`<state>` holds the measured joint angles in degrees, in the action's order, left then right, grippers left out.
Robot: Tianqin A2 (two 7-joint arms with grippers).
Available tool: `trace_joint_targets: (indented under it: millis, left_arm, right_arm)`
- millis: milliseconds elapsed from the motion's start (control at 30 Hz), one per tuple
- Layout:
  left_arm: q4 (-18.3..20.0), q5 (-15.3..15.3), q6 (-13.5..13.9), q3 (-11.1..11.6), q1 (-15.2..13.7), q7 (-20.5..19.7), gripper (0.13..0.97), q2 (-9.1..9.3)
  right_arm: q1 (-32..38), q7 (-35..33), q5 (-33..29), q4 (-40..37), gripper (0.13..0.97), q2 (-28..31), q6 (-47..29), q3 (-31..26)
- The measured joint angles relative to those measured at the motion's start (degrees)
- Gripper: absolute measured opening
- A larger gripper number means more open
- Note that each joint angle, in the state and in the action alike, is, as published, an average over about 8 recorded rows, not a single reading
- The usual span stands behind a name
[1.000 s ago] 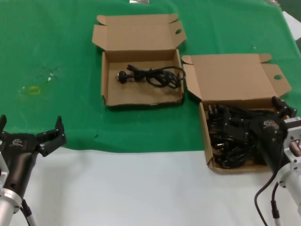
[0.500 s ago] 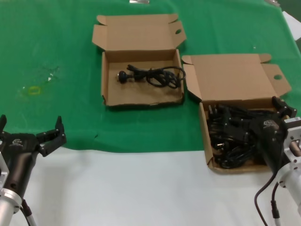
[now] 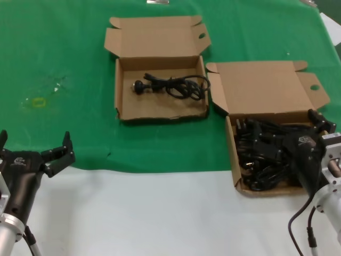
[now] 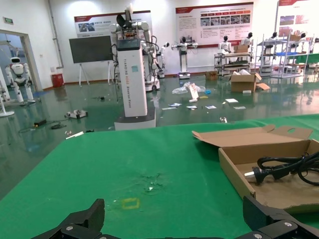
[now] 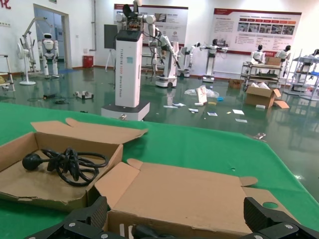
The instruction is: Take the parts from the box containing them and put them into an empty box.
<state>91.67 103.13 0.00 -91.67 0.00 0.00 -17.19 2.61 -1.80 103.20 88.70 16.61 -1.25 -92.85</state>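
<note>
The box containing the parts [image 3: 264, 90] lies open at the right, with a tangled pile of black power cords [image 3: 261, 157] in it. My right gripper [image 3: 287, 128] is open low over that pile, and nothing shows held between its fingers. In the right wrist view its open gripper [image 5: 174, 216] faces the box's lid [image 5: 189, 191]. The other box [image 3: 154, 105] lies open at the middle back and holds one coiled cord [image 3: 170, 84], which also shows in the right wrist view [image 5: 70, 164] and the left wrist view [image 4: 284, 167]. My left gripper [image 3: 34, 140] is open and idle at the front left.
Green cloth [image 3: 64, 48] covers the back of the table, and a white surface [image 3: 160, 213] covers the front. A small yellow mark [image 3: 38, 101] lies on the cloth at the left. The two boxes sit close together, corner to corner.
</note>
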Motion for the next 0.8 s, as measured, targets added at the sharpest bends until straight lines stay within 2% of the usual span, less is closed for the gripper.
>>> trace_joint_targets:
  millis: [800]
  left_arm:
    - [0.00, 0.00, 0.00, 0.00, 0.00, 0.00, 0.966, 0.00]
  right_arm:
    - [0.00, 0.00, 0.00, 0.00, 0.966, 0.00, 0.00, 0.00]
